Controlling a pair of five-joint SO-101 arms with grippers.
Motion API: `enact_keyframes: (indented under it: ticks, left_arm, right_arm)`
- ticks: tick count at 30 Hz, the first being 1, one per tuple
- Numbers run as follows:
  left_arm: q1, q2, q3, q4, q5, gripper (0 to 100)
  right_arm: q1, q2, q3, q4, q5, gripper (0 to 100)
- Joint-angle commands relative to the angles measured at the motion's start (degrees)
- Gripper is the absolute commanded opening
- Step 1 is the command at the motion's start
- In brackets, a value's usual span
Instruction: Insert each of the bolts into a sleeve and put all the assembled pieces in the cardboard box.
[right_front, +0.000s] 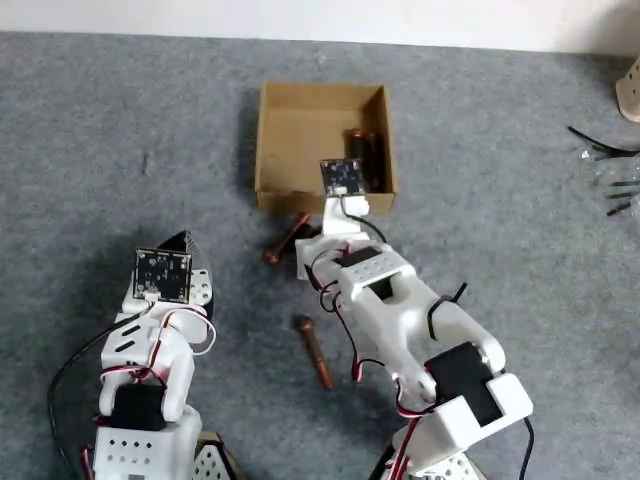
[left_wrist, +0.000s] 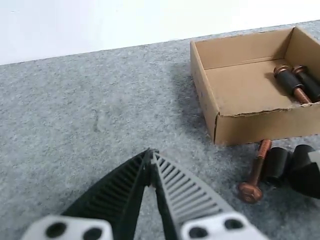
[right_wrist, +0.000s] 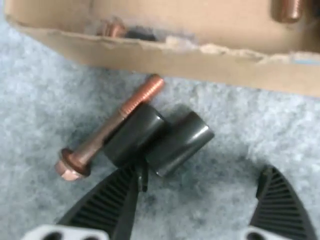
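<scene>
Just in front of the cardboard box (right_front: 272, 150) lie two black sleeves (right_wrist: 132, 136) (right_wrist: 184, 141) side by side, with a copper bolt (right_wrist: 107, 131) resting against one of them. My right gripper (right_wrist: 202, 176) is down low and open at the sleeves, one finger (right_wrist: 112, 200) beside the nearer sleeve. A second bolt (right_front: 314, 350) lies loose on the carpet beside the right arm. Two assembled pieces (left_wrist: 295, 82) sit in the box's right corner. My left gripper (left_wrist: 150, 154) is shut on nothing, low over the carpet, left of the box (left_wrist: 240, 120).
Grey carpet covers the table. Black cable ties and small parts (right_front: 610, 170) lie at the far right edge. Open carpet stretches left of the box and around the left arm (right_front: 160, 300).
</scene>
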Motion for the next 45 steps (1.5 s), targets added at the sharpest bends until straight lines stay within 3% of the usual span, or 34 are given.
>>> enact_keyframes:
  ticks: [1, 4, 10, 25, 37, 45]
  left_arm:
    - [1.10, -0.66, -1.54, -1.32, 0.35, 1]
    - [1.27, -0.66, -1.54, -1.32, 0.35, 1]
    - [1.27, -0.66, -1.54, -1.32, 0.35, 1]
    - [1.27, -0.66, -1.63, -1.32, 0.35, 1]
    - [1.19, -0.66, -1.63, -1.32, 0.35, 1]
    - [1.19, -0.66, -1.54, -1.41, 0.35, 1]
  right_arm:
    - [0.75, 0.04, -2.86, -0.92, -0.35, 30.6]
    - [1.45, 0.13, -3.91, -0.92, -0.53, 30.6]
    - [3.30, 0.13, -5.23, -1.10, -8.18, 30.6]
    - [3.91, 4.79, -7.34, -0.92, -8.44, 30.6]
    - [3.91, 14.11, -23.08, 19.30, -8.53, 30.1]
    - [5.85, 14.02, -23.08, 21.05, -8.53, 16.6]
